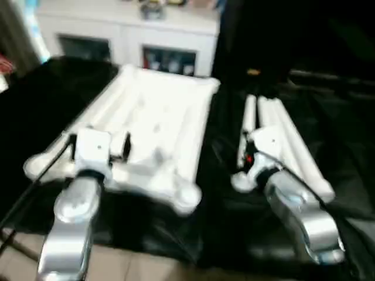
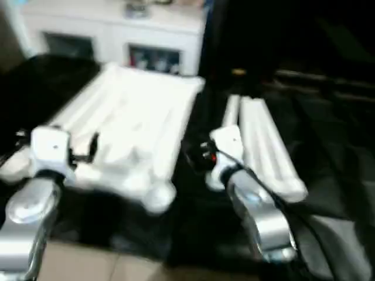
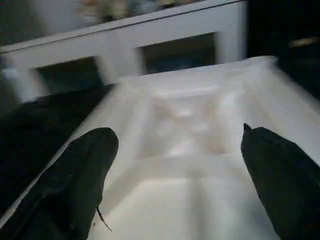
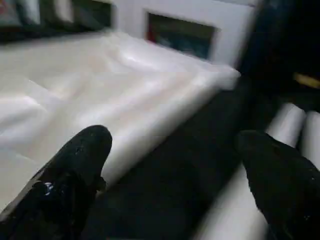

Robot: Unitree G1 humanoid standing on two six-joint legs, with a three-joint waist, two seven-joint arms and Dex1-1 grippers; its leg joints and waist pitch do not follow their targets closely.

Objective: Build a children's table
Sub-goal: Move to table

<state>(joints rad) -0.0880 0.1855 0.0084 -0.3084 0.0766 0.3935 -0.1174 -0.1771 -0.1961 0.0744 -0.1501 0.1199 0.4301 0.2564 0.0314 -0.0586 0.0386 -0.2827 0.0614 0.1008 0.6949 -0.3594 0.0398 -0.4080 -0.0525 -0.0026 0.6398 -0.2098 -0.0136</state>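
The tabletop (image 1: 146, 126) lies upside down on the left half of the black-draped work surface (image 1: 35, 105), its ribbed underside up and its near round corner sockets close to the front edge. It looks like light, stiff moulded plastic, smooth enough to slide on the cloth, so it probably needs steadying by a raised side rail or a corner socket rather than the flat middle. The left gripper (image 3: 180, 165) hangs over the tabletop's near end with its fingers (image 3: 80, 175) spread wide and nothing between them. To the right, well apart from the tabletop, the legs (image 1: 287, 146) lie bundled side by side, running from near the front edge toward the back; as hollow tapered tubes they should be light but prone to roll, best pinched across the shaft near the thick end. The right gripper (image 4: 175, 165) is wide open and empty between tabletop and legs. No writing or brand is legible.
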